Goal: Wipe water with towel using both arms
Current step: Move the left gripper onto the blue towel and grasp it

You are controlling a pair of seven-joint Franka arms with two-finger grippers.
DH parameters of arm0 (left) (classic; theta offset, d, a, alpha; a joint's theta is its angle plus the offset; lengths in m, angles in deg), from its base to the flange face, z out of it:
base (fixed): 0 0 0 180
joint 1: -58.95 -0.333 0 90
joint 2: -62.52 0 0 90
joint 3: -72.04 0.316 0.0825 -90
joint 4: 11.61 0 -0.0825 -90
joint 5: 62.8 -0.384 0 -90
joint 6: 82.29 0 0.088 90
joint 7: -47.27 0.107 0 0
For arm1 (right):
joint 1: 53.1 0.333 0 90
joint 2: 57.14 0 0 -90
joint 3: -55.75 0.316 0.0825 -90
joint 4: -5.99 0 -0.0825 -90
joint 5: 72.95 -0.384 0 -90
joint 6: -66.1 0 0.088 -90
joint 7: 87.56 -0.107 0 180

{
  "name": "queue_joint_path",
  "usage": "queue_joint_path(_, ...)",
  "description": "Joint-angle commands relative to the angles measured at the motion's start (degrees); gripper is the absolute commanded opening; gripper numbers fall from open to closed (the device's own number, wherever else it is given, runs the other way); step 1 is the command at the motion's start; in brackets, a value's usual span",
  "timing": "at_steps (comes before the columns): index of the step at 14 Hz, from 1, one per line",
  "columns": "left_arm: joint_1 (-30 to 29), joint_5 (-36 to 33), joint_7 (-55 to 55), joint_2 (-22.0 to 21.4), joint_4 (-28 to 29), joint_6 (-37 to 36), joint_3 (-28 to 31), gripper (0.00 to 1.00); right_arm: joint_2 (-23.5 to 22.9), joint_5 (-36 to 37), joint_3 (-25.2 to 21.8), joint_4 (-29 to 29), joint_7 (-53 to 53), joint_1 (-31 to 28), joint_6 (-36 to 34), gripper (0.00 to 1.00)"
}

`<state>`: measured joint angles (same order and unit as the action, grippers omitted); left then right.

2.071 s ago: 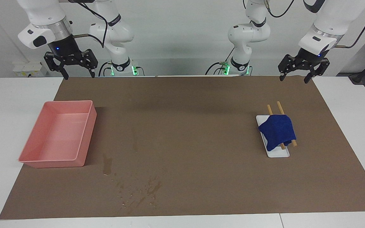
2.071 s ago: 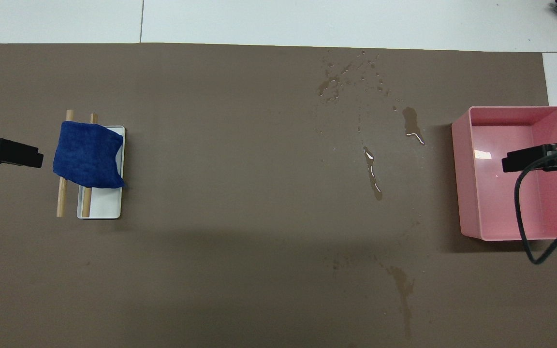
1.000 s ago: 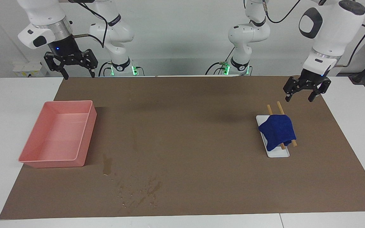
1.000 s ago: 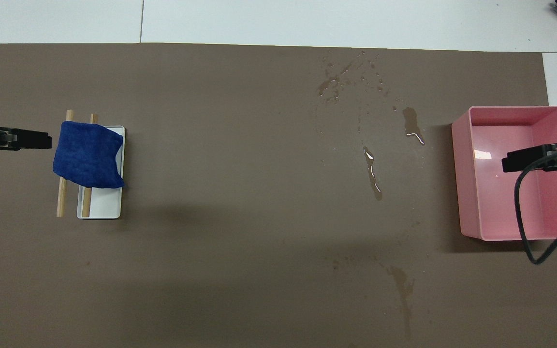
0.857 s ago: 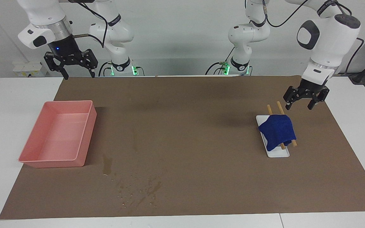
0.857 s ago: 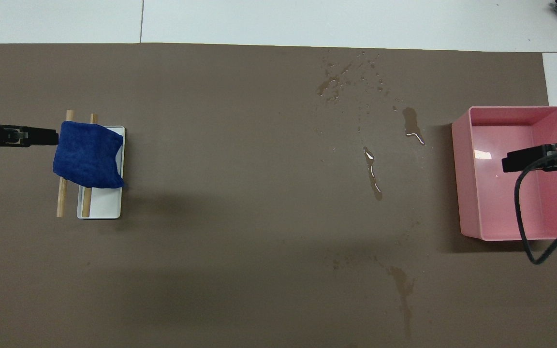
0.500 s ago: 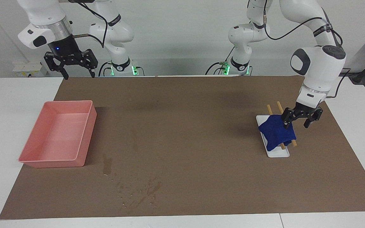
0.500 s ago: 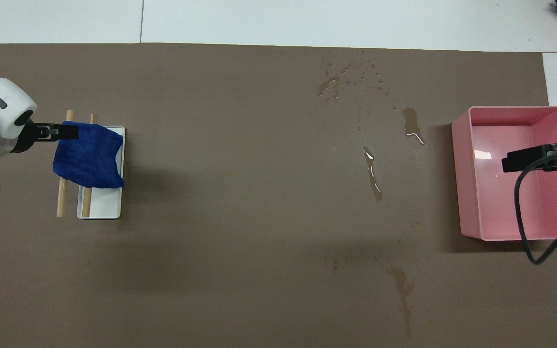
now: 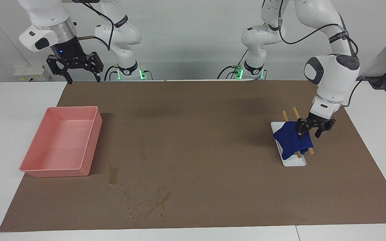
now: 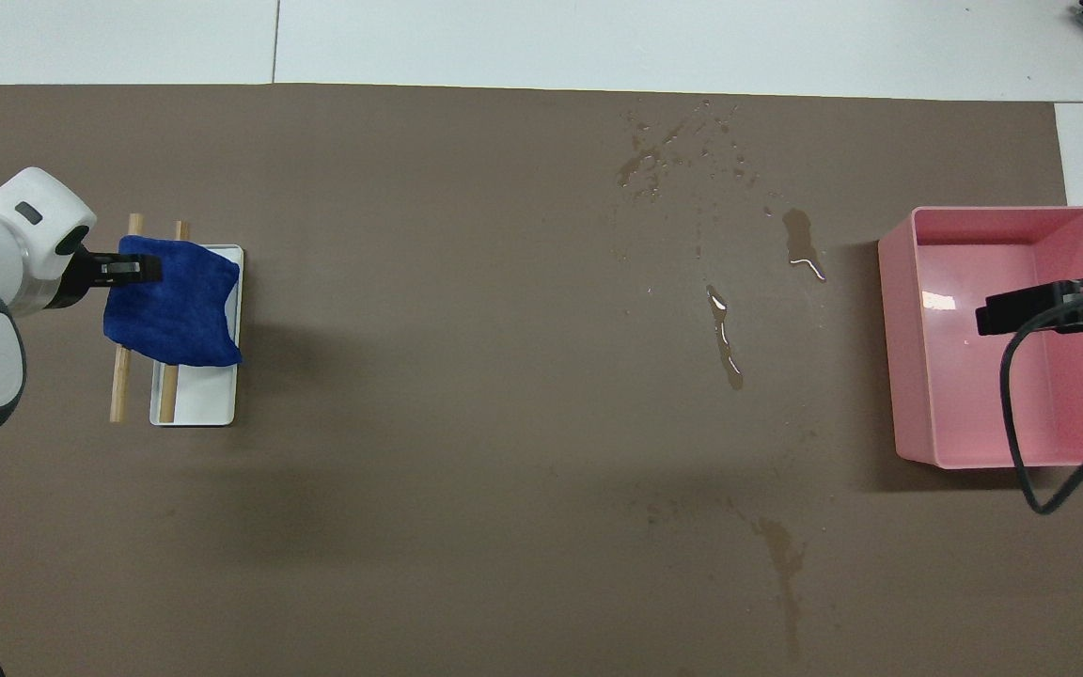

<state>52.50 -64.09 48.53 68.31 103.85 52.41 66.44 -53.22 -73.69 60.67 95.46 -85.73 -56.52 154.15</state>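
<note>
The left hand (image 9: pixel 309 131) is down at the blue towel (image 9: pixel 293 140), fingers spread, one finger against the cloth's edge; it grips nothing. The towel drapes over two wooden sticks (image 9: pixel 296 115) on a white tray (image 9: pixel 295 162) at the left arm's end of the surface. The right hand (image 9: pixel 75 68) waits open above the pink bin (image 9: pixel 62 146). The water (image 10: pixel 722 324) streaks the brown mat (image 9: pixel 206 140) beside the bin. From overhead, only the right hand's tip shows.
</note>
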Motion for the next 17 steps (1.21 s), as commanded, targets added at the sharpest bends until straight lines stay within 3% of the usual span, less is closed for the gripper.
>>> queue_joint_path(1, 0.0, -4.2, -1.3, -1.4, 2.0, 1.4, 0.1, 0.44, 1.0, -1.0, 0.4, 0.8, 1.5, -0.9, -0.5, 1.0)
queue_joint_path(2, -0.1, -4.4, -1.3, -1.4, 2.0, 1.1, 0.1, 0.33, 1.0, -1.0, 0.4, 0.8, 1.4, -0.9, -0.5, 1.0)
queue_joint_path(4, -0.1, -4.5, -1.2, -1.5, 2.1, 0.8, 0.1, 0.0, 1.0, -1.0, 0.4, 0.8, 1.5, -0.9, -0.5, 1.0)
queue_joint_path(11, 0.1, -4.4, -1.5, -1.3, -1.5, -3.3, 0.1, 0.0, 1.0, -1.0, 0.4, 0.8, 1.5, -0.9, -0.5, 1.0)
queue_joint_path(13, 0.1, -3.6, -2.3, -1.3, -5.7, -9.8, -0.2, 0.0, 1.0, -1.0, 0.4, 0.8, 1.5, -0.9, -0.5, 1.0)
queue_joint_path(14, 0.2, -2.2, -4.1, -1.3, -7.5, -13.0, -0.4, 0.0, 1.0, -1.0, 0.4, 0.8, 1.5, -0.9, -0.5, 1.0)
queue_joint_path(17, 0.9, 12.5, -12.4, -2.4, -10.0, -17.5, -0.7, 0.0, 1.0, -1.0, 0.4, 0.8, 1.4, -0.9, -0.5, 1.0)
